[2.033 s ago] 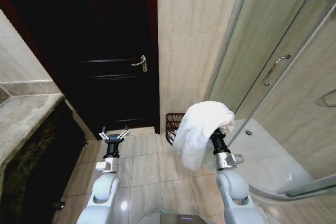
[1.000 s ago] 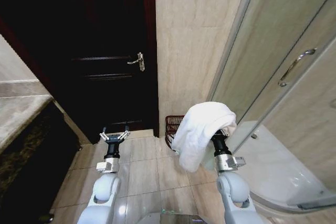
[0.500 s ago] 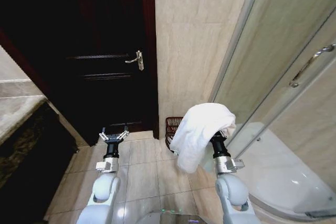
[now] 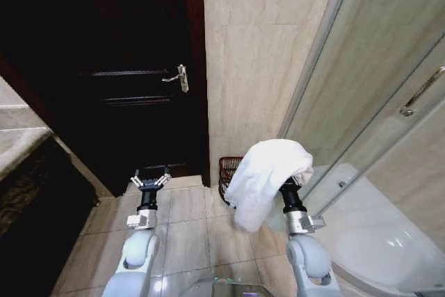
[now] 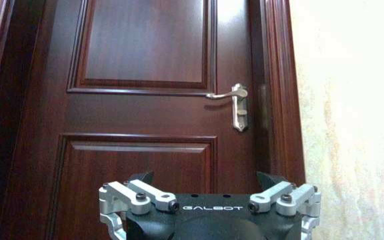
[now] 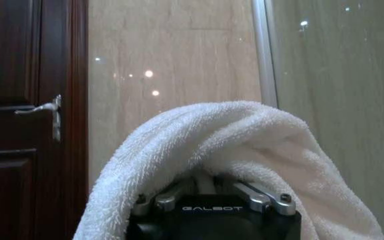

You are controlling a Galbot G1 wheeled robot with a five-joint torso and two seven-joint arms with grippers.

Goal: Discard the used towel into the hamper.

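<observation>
L to R in head view: one dark wood door (image 4: pixel 139 67) w/ one silver lever handle (image 4: pixel 181 78), then a beige tiled wall (image 4: pixel 257 53), then a glass shower enclosure (image 4: pixel 389 102) w/ one bar handle (image 4: pixel 422 92) and a white tray at its base.

Two arms, both raised fwd over the tiled floor (image 4: pixel 188 220). Left gripper (image 4: pixel 151 180) sits low in front of the door, fingers spread wide, nothing between them; left wrist view shows the same gripper (image 5: pixel 209 192) w/ both finger bases apart, facing the door and handle.

Right gripper (image 4: pixel 288 184) is under one white towel (image 4: pixel 268 172), which drapes over it and hangs down on its left side. Right wrist view: towel (image 6: pixel 225 145) covers the fingers, but they're nearly closed and pinch the cloth.

One hamper (image 4: pixel 229 175), dark red-brown wire, stands on the floor against the wall, just right of the door frame, partly behind the hanging towel.
</observation>
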